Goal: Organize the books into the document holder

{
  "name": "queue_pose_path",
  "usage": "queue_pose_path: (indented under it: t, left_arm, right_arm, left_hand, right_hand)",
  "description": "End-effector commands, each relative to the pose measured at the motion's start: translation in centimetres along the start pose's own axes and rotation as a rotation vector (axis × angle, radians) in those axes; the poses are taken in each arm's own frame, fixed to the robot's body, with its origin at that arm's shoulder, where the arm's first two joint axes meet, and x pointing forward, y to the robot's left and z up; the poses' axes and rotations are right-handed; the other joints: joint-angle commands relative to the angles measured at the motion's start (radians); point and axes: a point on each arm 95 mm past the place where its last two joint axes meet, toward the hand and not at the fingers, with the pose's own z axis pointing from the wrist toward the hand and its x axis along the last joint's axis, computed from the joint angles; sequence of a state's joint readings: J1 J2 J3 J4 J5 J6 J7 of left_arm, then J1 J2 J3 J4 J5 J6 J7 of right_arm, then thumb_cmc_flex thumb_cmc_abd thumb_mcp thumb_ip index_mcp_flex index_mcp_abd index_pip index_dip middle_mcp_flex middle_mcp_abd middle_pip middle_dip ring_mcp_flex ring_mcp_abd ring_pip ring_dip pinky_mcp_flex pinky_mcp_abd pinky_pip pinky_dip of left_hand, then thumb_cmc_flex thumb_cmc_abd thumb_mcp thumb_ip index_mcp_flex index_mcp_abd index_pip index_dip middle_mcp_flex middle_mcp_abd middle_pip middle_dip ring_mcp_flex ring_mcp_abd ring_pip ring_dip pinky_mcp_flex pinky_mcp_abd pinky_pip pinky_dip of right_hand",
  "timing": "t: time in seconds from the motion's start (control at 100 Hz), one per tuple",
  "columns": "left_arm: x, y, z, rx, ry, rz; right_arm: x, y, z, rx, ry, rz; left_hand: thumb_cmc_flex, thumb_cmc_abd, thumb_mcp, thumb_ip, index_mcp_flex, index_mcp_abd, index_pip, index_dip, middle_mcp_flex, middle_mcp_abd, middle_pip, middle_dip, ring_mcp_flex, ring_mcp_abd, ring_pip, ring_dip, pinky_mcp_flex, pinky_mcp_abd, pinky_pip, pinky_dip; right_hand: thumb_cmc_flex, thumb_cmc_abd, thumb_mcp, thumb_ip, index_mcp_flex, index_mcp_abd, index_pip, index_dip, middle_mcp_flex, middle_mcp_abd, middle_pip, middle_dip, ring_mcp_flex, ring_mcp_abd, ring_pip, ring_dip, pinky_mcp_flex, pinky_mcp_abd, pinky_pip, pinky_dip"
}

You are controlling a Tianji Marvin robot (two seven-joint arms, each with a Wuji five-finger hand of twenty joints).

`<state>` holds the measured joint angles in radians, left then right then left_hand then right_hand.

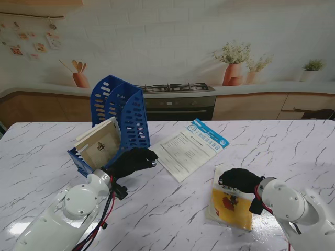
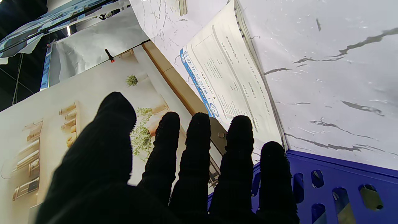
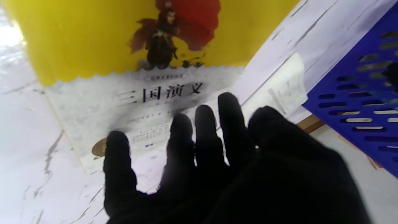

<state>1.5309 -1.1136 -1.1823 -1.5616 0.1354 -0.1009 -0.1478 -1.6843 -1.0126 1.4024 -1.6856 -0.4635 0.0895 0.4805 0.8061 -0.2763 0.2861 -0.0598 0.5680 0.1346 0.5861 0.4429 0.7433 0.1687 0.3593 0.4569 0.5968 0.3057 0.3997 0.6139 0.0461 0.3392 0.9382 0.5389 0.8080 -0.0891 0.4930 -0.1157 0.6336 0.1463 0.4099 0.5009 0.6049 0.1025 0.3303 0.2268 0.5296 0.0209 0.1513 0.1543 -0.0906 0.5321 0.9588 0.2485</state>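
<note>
Right hand (image 1: 239, 179) spread over yellow book's (image 1: 230, 207) far edge, touching

The right hand (image 1: 238, 179) covers the far edge of the yellow book (image 1: 232, 205) — contact cannot be confirmed. The holder (image 1: 119, 112) hides the lower part of the tan book (image 1: 100, 143). Leaflet (image 1: 189, 148) print — too small to read.

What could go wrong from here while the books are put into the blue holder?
1. The blue document holder stands upright, with the left hand at its side; a push may tip it over.
2. The brown book leans loosely inside and could slide out.
3. The yellow book lies flat under the open right hand, so lifting its edge may be difficult.
</note>
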Motion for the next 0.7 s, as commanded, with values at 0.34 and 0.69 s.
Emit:
queue_pose_path:
  t: [0.34,0.69]
  left_arm:
    - [0.5,0.6,0.1,-0.011,0.03,-0.013]
    - [0.4,1.0,0.2,-0.018,0.03,-0.029]
  right_arm:
    - [3.0,-6.2,-0.4,0.151,0.179,0.022]
    - [5.7,-6.1,-1.8,0.031,0.25,0.067]
  left_hand:
    - [0.025,0.045,-0.047,0.027,0.011,-0.008,-0.001,-0.006,-0.01,0.003,0.014,0.003,-0.013,0.009,0.018,0.003,-0.023,-0.021,-0.004,0.004]
    - [0.031,0.049,-0.056,0.028,0.011,-0.01,0.0,-0.005,-0.008,0.002,0.015,0.004,-0.009,0.007,0.02,0.004,-0.013,-0.013,0.005,0.009]
  right_hand:
    - [-0.008,0.025,0.022,-0.013,-0.008,-0.008,0.007,-0.039,-0.035,-0.014,0.006,-0.006,-0.018,-0.038,0.006,0.001,0.046,-0.553,-0.023,-0.009]
    - [-0.088,0.01,-0.055,0.036,0.014,-0.03,-0.032,0.019,-0.007,-0.012,0.005,-0.006,0.003,-0.004,0.031,0.013,0.056,-0.349,-0.002,-0.007]
